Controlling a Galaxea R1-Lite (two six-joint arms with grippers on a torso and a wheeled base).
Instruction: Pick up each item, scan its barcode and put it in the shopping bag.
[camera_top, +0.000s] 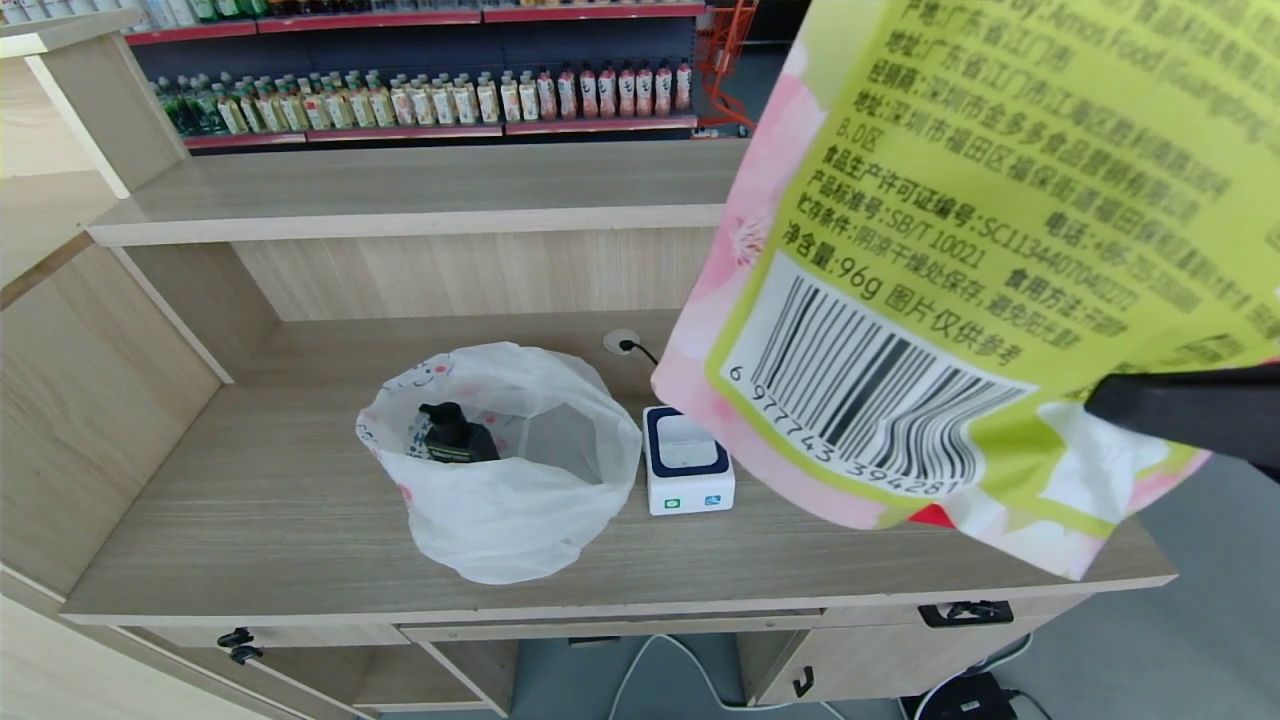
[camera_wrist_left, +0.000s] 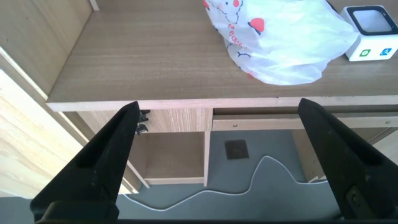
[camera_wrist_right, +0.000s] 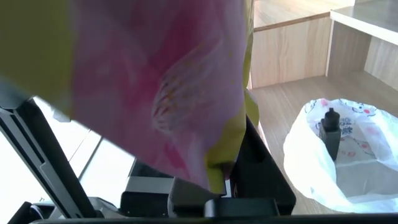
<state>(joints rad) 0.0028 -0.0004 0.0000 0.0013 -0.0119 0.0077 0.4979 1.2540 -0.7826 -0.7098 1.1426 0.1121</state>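
Closest to the head camera, a pink-and-green snack pouch (camera_top: 960, 250) hangs in the air above the right end of the counter (camera_top: 250, 500), its barcode side turned toward the lens. The right gripper (camera_wrist_right: 205, 186) is clamped on the pouch's lower corner. The left gripper (camera_wrist_left: 219, 112) hovers just off the counter's front edge, its jaws spread wide with nothing between them. On the counter sits the white shopping bag (camera_top: 510, 470), mouth open, with a dark pump bottle (camera_top: 455, 435) inside. Just beside the bag, on its right, stands the white scanner (camera_top: 687, 472). Behind, store shelves carry rows of drink bottles (camera_top: 430, 100).
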